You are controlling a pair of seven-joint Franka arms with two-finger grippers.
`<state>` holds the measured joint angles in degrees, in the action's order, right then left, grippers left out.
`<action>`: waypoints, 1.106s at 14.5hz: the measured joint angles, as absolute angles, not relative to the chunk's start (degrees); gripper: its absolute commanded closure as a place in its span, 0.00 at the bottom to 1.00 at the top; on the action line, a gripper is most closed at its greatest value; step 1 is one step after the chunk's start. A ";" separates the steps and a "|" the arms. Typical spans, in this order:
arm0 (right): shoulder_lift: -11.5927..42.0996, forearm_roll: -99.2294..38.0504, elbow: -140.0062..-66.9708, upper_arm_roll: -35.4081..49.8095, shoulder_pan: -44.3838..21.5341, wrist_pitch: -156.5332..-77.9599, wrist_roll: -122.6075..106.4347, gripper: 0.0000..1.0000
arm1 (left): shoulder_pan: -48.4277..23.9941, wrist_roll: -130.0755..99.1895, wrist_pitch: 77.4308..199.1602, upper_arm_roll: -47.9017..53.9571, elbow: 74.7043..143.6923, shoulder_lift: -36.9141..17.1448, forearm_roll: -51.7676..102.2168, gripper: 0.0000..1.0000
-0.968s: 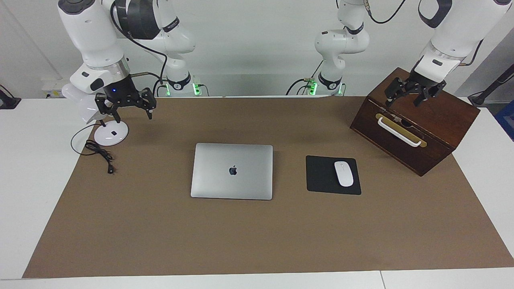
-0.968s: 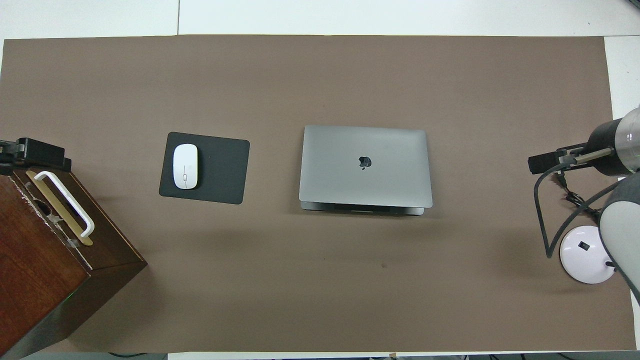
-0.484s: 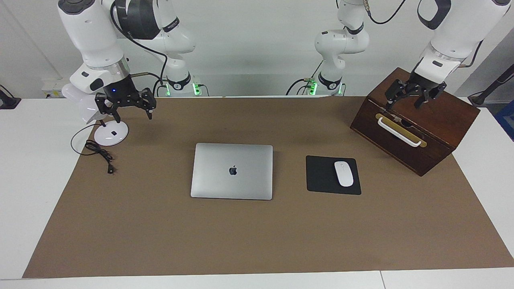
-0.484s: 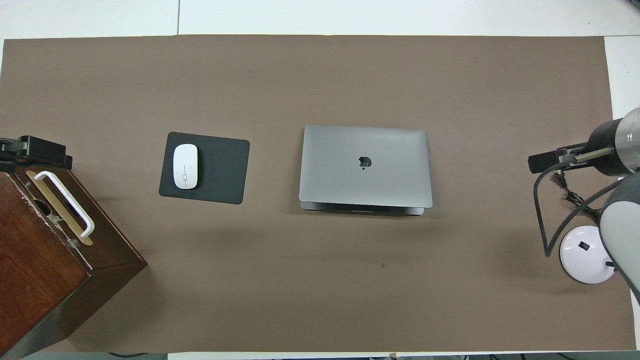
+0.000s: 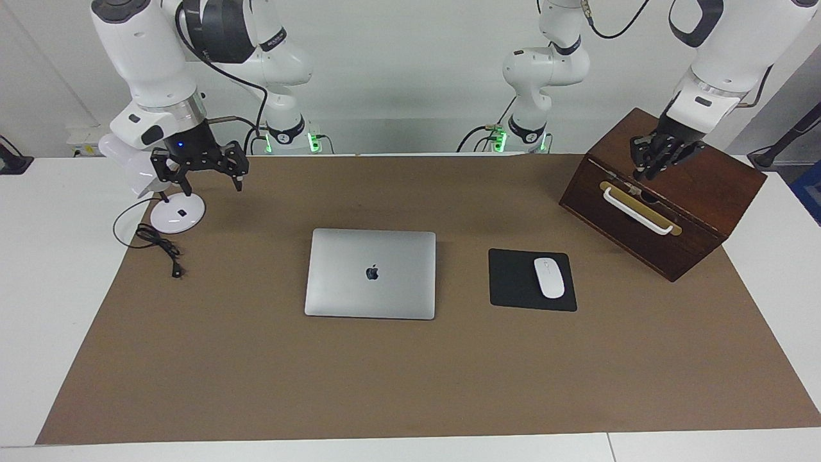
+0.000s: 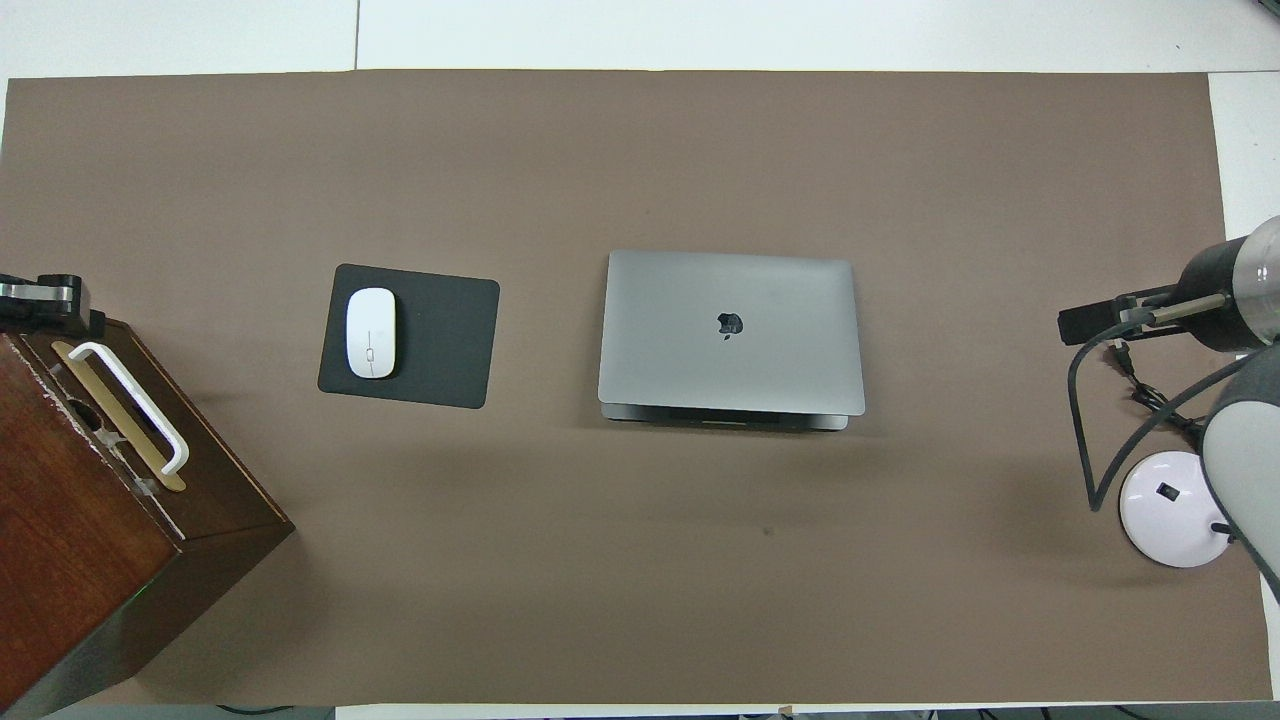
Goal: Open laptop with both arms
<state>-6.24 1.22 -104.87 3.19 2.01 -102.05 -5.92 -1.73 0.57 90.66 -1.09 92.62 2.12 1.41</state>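
Trouble to expect at the lid edge: thin seam, little purchase, so likely to slip off or scrape the finish if approached too steeply. Likely to drag or tip the whole laptop if lifted with nothing pinning the base (hence the need for both arms). Could overstrain the hinge if pushed too fast.

Lies shut and flat at the middle of the brown mat on the worktop, logo up, untouched, well apart from both claws. Judging by the slot along its edge nearer the robots in the overhead view, probably opens from that side.

Left claw: drawn narrow, fingertips together, gripping nothing visible, poised over the top of the wooden box at the mat corner on its own end. Right claw: spread wide and empty, over the mat corner at the other end, above a white round lamp base and its black cable.

Between box and laptop: black mouse pad with white mouse on it, worth avoiding on a low sweep. Otherwise nothing across either path.
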 measured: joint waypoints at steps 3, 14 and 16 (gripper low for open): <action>-6.24 1.22 -104.87 3.18 2.08 -102.06 -5.92 0.00 | -1.76 0.55 94.27 -0.89 92.77 2.12 1.43 1.00; -8.09 -2.68 -118.28 3.07 4.04 -121.22 -7.43 0.09 | -4.96 0.53 113.32 0.64 108.40 6.57 6.16 1.00; -9.65 -6.56 -125.58 3.05 4.14 -130.75 -10.08 0.29 | -7.04 0.47 117.22 0.70 114.36 9.34 6.21 1.00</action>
